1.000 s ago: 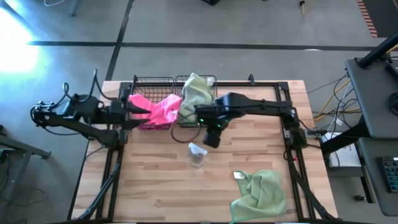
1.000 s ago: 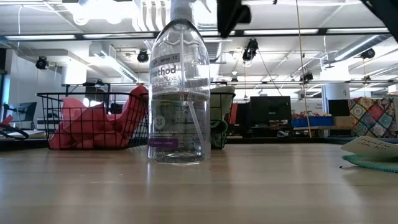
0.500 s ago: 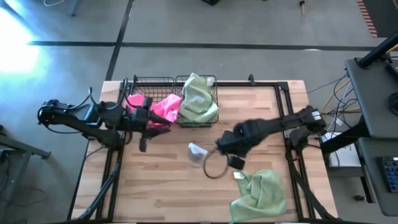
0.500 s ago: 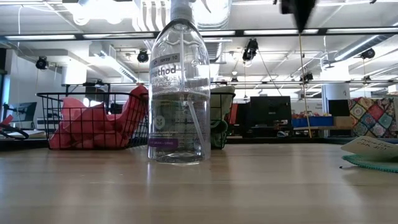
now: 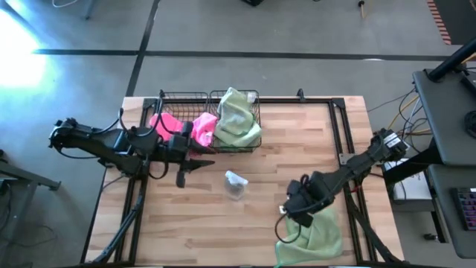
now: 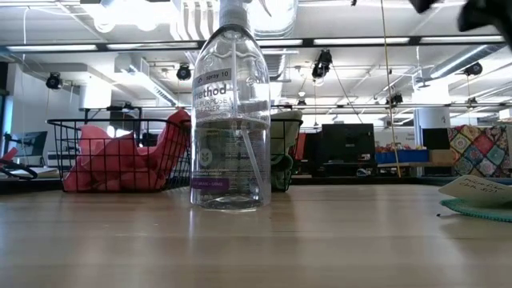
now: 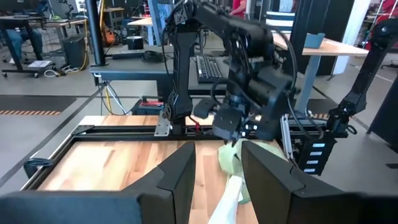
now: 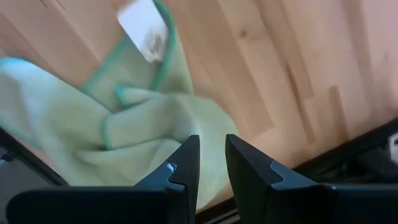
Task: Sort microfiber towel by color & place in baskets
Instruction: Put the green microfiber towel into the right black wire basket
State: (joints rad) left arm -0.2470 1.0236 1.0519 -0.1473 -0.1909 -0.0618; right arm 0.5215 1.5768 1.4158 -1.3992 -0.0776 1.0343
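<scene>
Two black wire baskets point(image 5: 210, 97) are set side by side at the far edge of the bench point(image 5: 208, 223), left of centre. The left one is filled with pink towels point(image 5: 195, 128), part of which is draped over its near rim; the right one is filled with a green towel point(image 5: 236, 119) heaped above its rim. In the low view the pink cloth point(image 6: 120, 164) is seen through the mesh on the left.

A clear spray bottle point(image 5: 235, 184) stands near the bench centre; in the low view it point(image 6: 230, 120) is seen upright, close to the camera.

A second green towel point(image 5: 316, 232) is crumpled at the near right corner, partly overhanging the near edge. A white tag point(image 8: 144, 28) is seen at its edge.

The right hand point(image 5: 296, 208) is held above the left part of this towel. In its wrist view the fingers point(image 8: 180, 171) are narrowly parted with a slim gap between them, and nothing is gripped; the green cloth point(image 8: 124, 137) lies below them.

The left hand point(image 5: 195, 165) is placed just near of the pink basket, pointing right. Its fingers point(image 7: 180, 174) are seen apart and empty.
</scene>
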